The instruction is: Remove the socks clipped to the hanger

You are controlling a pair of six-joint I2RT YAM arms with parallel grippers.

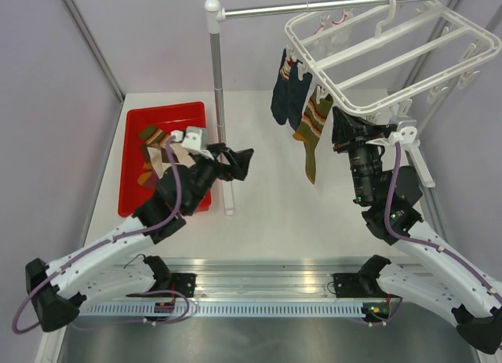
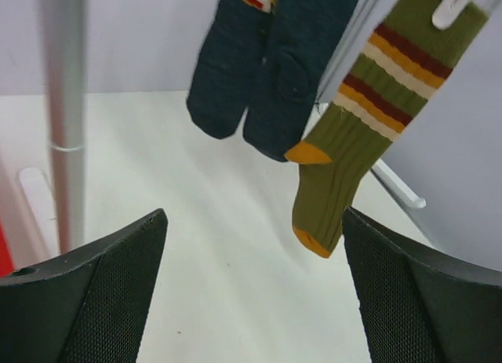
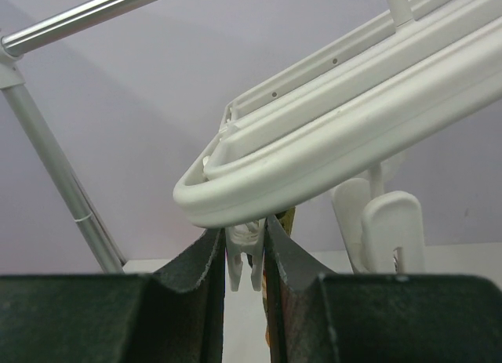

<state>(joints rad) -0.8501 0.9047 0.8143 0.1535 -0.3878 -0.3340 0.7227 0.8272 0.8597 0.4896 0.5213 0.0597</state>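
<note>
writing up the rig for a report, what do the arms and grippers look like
The left arm and right arm have white links, black joints. A purple cable trails each. The left gripper and right gripper have black wedge fingers, finely dotted.

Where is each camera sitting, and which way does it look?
Top external: high behind the arms, looking down at the table, red tray and hanger; left arm and right arm show.
Left wrist: on the left arm, looking ahead at the navy socks and olive striped sock; its open left tool frames the bottom.
Right wrist: on the right arm, looking up under the hanger; the right tool pinches a white clip.
Shared: top and left wrist views both show the olive striped sock.
</note>
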